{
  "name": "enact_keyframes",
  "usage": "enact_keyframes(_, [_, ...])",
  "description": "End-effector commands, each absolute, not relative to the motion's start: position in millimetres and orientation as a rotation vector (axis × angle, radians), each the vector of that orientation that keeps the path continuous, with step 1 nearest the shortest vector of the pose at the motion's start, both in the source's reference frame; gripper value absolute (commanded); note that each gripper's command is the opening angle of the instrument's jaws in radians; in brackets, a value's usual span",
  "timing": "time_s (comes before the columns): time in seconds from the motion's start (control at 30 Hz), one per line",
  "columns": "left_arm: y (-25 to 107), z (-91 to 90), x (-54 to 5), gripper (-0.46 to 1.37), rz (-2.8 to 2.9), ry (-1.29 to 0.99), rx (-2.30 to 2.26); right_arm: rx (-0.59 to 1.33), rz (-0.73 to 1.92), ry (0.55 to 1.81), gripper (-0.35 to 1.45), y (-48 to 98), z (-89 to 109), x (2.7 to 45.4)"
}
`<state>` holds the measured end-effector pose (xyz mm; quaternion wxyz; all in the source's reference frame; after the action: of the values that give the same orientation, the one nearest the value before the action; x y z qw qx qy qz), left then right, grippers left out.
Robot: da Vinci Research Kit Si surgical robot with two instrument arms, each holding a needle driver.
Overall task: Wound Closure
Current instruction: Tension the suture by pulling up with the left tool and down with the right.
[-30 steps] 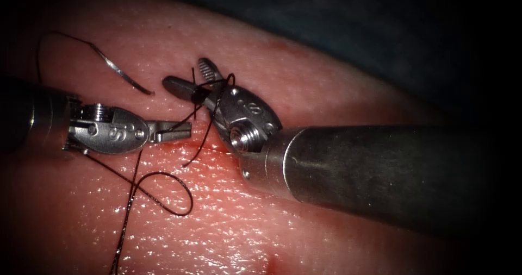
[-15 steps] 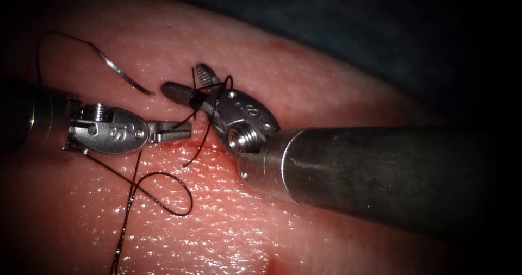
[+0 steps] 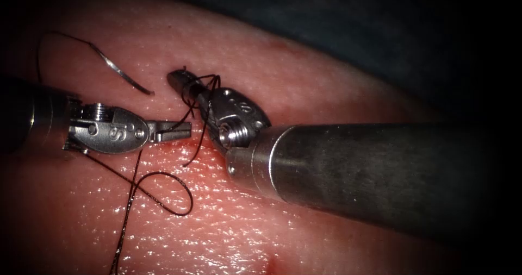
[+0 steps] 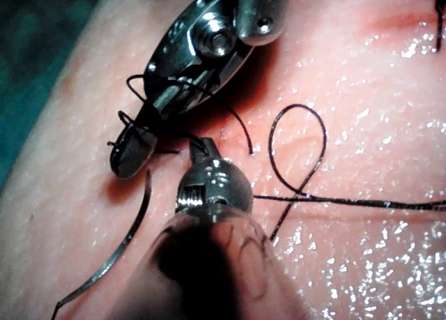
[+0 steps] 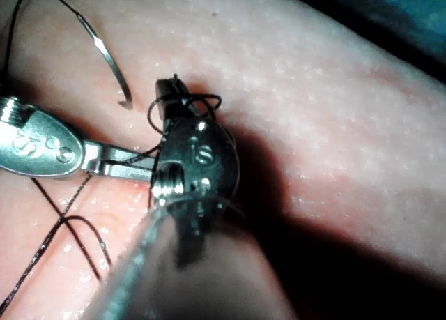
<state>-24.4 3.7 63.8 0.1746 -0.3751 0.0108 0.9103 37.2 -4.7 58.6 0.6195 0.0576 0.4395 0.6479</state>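
The curved needle [image 3: 123, 74] lies free on the tissue [image 3: 304, 79], left of the cut, held by neither tool; it is also in the left wrist view [image 4: 124, 252] and the right wrist view [image 5: 106, 55]. My left tool [image 3: 184, 127] lies left of the cut, jaws shut on the thread [image 3: 191, 112] that runs up to the right tool. My right tool [image 3: 177, 80] has thread loops wound around its jaws, which are shut on the short thread end [image 3: 185, 68]. The same jaws [image 5: 166, 99] show wrapped in thread from close up.
A slack loop of thread [image 3: 174, 196] lies on the wet tissue below the left tool and trails off toward the lower edge. A loose thread tail [image 3: 197, 150] hangs by the red cut [image 3: 217, 149]. The right shaft [image 3: 370, 172] covers the tissue at the right.
The right tool's jaws have shut on the short thread end that stood between them. The tool has also shifted slightly left. The left tool and the needle have stayed put.
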Motion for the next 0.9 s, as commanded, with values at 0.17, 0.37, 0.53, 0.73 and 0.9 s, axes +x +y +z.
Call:
enact_keyframes(0.17, [3.9,63.7,-24.0,-0.35,2.576,0.011,-1.069,0.104,1.435,1.019,-0.35,-5.3,57.7,37.2])
enact_keyframes(0.37, [4.7,63.3,-23.6,-0.35,2.561,0.004,-1.073,0.108,1.409,1.022,-0.35,-6.4,56.4,37.1])
enact_keyframes(0.53, [5.7,63.0,-23.6,-0.35,2.542,-0.002,-1.067,0.119,1.387,1.033,-0.35,-7.7,55.2,37.0])
enact_keyframes(0.73, [7.2,62.5,-23.2,-0.35,2.545,-0.013,-1.063,0.117,1.373,1.034,-0.35,-9.6,53.8,36.8])
enact_keyframes(0.9, [9.4,61.5,-22.4,-0.35,2.564,-0.016,-1.03,0.113,1.359,1.033,-0.35,-11.0,52.7,36.5])
